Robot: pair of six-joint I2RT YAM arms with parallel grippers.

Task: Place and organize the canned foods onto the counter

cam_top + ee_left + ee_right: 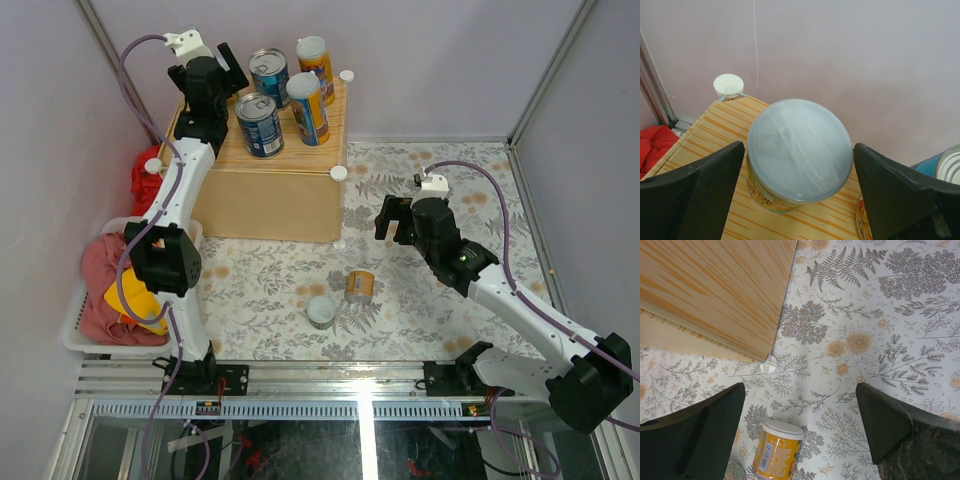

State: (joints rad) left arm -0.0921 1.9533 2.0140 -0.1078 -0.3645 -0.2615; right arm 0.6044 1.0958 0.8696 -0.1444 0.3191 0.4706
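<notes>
Right claw spread wide, nothing between its fingers, hovering over the floral table right of the counter

Orange can lies on its side at bottom centre of the right wrist view, white lid end toward frame top, long axis roughly up-down, a bit tilted. In the top view it sits down-left of the right claw, near, and well apart from the left arm, so the right arm is nearer. Green can upright just down-left of the orange one

Left claw at upper left of the counter, fingers spread either side of a lidded can standing upright on the plank top, not pinching as far as I can judge. Blue can and three more stand to its right on the counter

Hard to tell:
- whether the left fingers graze the lid rim
- lidded can hidden under the claw in the top view, its label cut off in the wrist view
- green can only a sliver at the bottom edge of the right wrist view
</notes>
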